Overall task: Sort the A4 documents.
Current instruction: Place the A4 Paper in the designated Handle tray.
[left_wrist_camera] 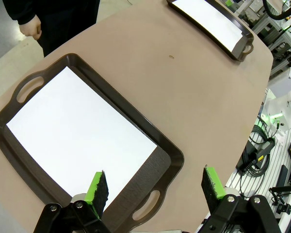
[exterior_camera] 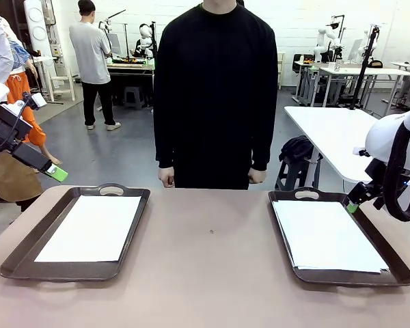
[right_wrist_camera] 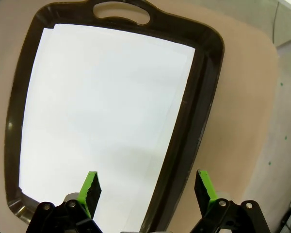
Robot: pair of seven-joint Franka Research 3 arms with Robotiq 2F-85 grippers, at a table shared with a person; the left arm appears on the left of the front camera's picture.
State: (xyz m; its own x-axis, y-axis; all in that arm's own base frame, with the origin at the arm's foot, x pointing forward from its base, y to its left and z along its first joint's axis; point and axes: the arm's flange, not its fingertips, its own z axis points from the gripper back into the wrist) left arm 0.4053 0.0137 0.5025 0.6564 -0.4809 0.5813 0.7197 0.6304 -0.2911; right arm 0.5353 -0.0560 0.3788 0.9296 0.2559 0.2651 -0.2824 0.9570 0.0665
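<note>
Two dark trays (exterior_camera: 126, 236) (exterior_camera: 389, 256) on tabletop (exterior_camera: 212, 273), white paper sheets (exterior_camera: 92, 229) (exterior_camera: 324, 236) inside, below both released, empty fingers (left_wrist_camera: 98, 188) (right_wrist_camera: 91, 187).

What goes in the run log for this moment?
left gripper: open, above left dark brown tray | right gripper: open, above right tray | white A4 paper sheets: in both trays | person's hands: idle
</note>
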